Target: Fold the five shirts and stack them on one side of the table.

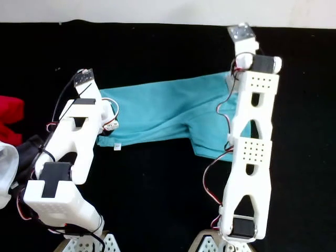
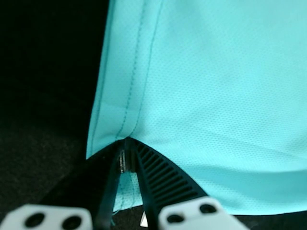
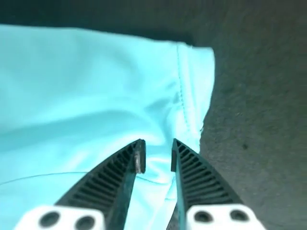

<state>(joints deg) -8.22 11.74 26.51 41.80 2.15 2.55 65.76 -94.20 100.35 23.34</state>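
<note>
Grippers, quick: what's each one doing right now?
Left gripper: shut on the teal shirt hem.
Right gripper: slightly open, above the shirt cloth, nothing between its jaws.

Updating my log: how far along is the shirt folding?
Early. Nothing looks folded yet. In hand: the teal shirt lies spread on the table, left gripper shut on its hem, right gripper open over the other end. Left: folding it, then the crumpled red shirt at the edge, and stacking.

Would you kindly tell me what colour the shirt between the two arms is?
The shirt is plain turquoise, best seen in the high view.
</note>
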